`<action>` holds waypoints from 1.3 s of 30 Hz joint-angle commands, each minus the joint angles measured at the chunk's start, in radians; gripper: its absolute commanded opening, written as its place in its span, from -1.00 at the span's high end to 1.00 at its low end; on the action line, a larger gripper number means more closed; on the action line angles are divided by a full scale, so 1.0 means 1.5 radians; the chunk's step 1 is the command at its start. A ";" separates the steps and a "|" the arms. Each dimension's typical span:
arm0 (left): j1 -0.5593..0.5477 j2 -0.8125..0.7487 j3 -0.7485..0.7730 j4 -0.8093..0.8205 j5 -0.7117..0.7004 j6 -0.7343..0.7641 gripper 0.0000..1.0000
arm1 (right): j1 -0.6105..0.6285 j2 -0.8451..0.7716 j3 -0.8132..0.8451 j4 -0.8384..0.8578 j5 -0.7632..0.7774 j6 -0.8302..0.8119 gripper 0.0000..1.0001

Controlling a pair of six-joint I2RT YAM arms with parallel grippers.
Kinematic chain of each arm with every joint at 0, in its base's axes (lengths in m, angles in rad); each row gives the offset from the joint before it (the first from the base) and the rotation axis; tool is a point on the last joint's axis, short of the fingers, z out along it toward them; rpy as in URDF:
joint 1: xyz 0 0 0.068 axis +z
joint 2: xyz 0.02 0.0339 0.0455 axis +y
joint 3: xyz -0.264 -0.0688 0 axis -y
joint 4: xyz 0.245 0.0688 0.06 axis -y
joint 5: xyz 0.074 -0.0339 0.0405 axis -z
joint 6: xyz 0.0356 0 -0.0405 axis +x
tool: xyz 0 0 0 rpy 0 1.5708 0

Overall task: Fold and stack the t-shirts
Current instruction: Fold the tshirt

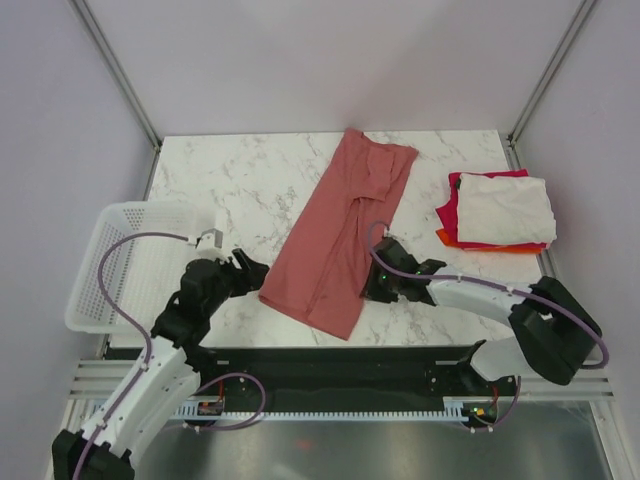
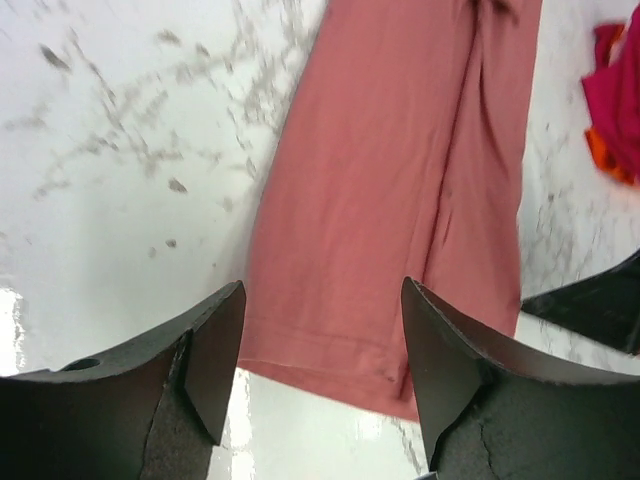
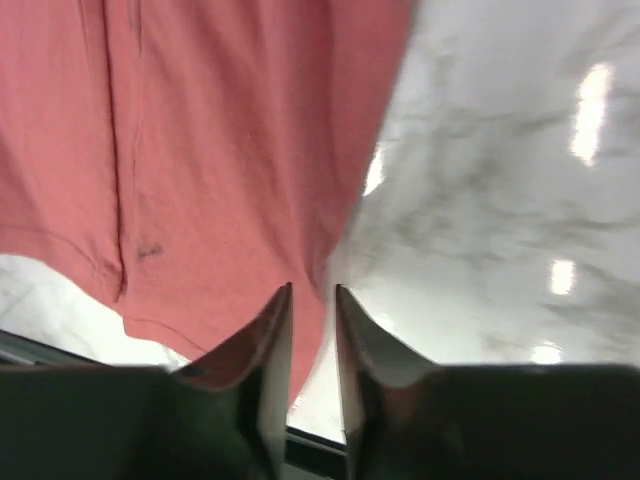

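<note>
Left gripper (image 2: 320, 320) first: black matte fingers with a rough, grainy face fill the bottom of the wrist view. They are spread wide, with nothing between them. Just beyond the tips lies the near hem of the salmon-red t-shirt (image 1: 340, 235), its stitched band showing, flat on the table (image 1: 240, 180).

Right gripper (image 3: 312, 305): fingers drawn almost together, with only a thin slit left. The shirt's right-hand edge runs down in line with that slit. Cannot tell whether any cloth is nipped.

Shirt position: mid-table, doubled lengthwise into a long strip that slants from far centre toward the left arm. A ridge runs along its length, and the far end is puckered. The grippers flank the near end, left at the near-left corner and right at the right edge.

Far right, well apart from the strip, is a folded stack: cream-white t-shirt (image 1: 505, 208) on top, magenta t-shirt (image 1: 450, 210) beneath, and a sliver of orange t-shirt (image 1: 490, 247) at the bottom. A white mesh basket (image 1: 90, 270) sits at the left edge.

Surface: glossy white marble, grey-veined, throwing back the lights.

Handling, as I judge it:
- Thin knit jersey, light and limp, not fragile.
- It would likely sag from a single hold and slide readily on the polished top.
- Best purchase is probably the two near corners at the hem, where the seam is thicker.
- The pinch should take every layer so the lengthwise fold stays shut.
</note>
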 commanded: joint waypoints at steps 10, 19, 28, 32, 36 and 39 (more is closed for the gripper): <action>-0.033 0.213 0.119 -0.071 0.230 -0.021 -0.41 | -0.076 -0.158 -0.074 -0.122 -0.107 -0.111 -0.36; -0.036 0.147 0.088 -0.079 0.123 -0.054 -0.54 | 0.016 -0.217 -0.116 -0.076 -0.056 -0.016 -0.41; -0.036 0.187 0.086 -0.082 0.117 -0.042 -0.65 | 0.043 -0.137 -0.135 0.026 -0.069 0.016 -0.28; -0.036 0.207 0.082 -0.076 0.113 -0.039 -0.62 | 0.100 -0.126 -0.127 0.025 -0.041 0.043 -0.27; -0.036 0.220 0.082 -0.069 0.117 -0.031 -0.57 | 0.125 -0.109 -0.135 0.046 -0.041 0.073 -0.13; -0.036 0.229 0.079 -0.066 0.121 -0.030 -0.55 | 0.140 -0.088 -0.135 0.060 -0.043 0.085 -0.01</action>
